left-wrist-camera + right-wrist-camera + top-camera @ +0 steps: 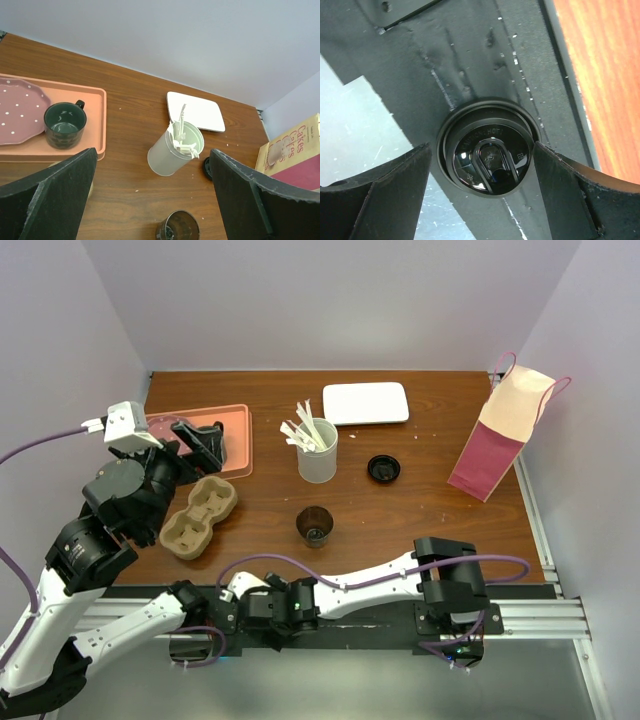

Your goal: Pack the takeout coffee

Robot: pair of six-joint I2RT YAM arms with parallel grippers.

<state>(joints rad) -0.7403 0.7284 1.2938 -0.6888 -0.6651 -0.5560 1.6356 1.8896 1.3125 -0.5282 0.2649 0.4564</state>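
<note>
The takeout coffee [314, 525] is a small dark brown cup standing open-topped at the table's middle front; it also shows at the bottom of the left wrist view [178, 227]. One black lid [383, 468] lies on the table right of the white cup. Another black lid [487, 150] lies on the dark base plate between the fingers of my right gripper [482, 147], which is open; the arm reaches left along the base rail [268, 618]. My left gripper [205, 445] hangs open and empty above the table's left side [152, 155].
A white cup of stirrers [318, 450] stands behind the coffee. A cardboard cup carrier [198, 515] lies at front left. A pink tray [97, 117] holds a dark mug [64, 125] and a dotted plate [20, 112]. A white plate [365, 402] and a pink bag [505, 430] sit further back.
</note>
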